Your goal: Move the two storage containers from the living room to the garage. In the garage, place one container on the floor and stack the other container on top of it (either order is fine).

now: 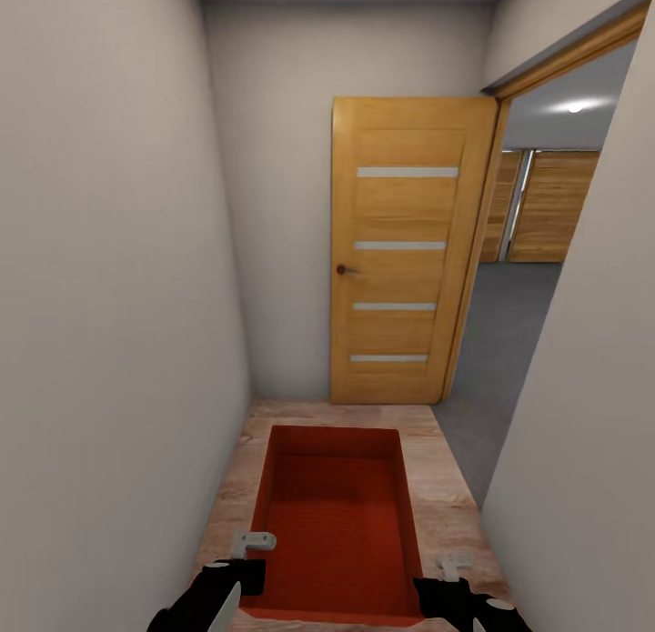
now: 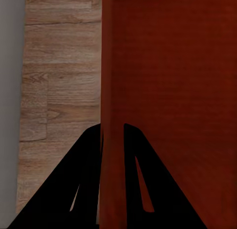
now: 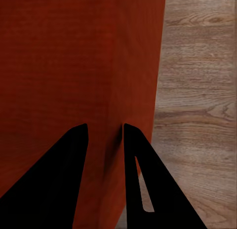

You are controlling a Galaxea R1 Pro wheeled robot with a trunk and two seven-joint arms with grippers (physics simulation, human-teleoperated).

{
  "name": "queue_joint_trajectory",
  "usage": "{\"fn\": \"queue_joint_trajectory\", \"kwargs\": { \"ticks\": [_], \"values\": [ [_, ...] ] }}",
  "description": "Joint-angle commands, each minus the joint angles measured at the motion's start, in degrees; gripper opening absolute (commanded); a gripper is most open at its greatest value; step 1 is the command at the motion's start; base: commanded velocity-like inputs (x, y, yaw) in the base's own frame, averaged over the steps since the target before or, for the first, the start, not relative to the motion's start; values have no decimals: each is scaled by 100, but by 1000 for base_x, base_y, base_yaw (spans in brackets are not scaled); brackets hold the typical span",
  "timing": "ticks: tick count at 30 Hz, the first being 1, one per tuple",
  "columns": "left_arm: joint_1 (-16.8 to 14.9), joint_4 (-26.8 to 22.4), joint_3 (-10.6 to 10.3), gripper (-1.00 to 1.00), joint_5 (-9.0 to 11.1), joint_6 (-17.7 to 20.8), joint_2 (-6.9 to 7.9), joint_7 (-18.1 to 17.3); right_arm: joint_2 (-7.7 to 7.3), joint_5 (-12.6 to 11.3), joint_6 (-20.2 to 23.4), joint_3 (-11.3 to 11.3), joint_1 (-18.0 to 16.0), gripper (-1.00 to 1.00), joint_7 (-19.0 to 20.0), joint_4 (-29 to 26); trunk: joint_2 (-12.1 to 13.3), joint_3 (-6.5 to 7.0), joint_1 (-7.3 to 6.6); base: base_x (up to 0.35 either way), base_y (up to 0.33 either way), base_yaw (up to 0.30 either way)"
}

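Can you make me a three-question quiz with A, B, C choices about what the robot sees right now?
1. Where is the wooden door? A ahead, open B behind a car C lying flat
2. What colour is the storage container? A blue B orange-red C green
3. What is the left tool doing? A hanging free B pushing the door C gripping the box wall

Answers: 1 A, it stands ahead beside an open doorway. 2 B, its walls and bottom are orange-red. 3 C, the wall sits between its fingers; the right tool does likewise.
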Motion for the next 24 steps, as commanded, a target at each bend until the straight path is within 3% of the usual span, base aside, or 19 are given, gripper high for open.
{"fn": "queue_joint_trajectory", "kwargs": {
  "ticks": [1,13,24],
  "values": [
    [-9,-16,72,-100,-42,51,-33,199,0,312,28,68,4,-100,-80,-14,-12,-12,6,323,0,-67],
    [-9,-16,72,-100,-42,51,-33,199,0,303,35,71,4,-100,-80,-14,-12,-12,6,323,11,-65],
    [-9,-16,72,-100,-42,51,-33,199,0,303,35,71,4,-100,-80,-14,-12,-12,6,294,179,-96]
  ]
}}
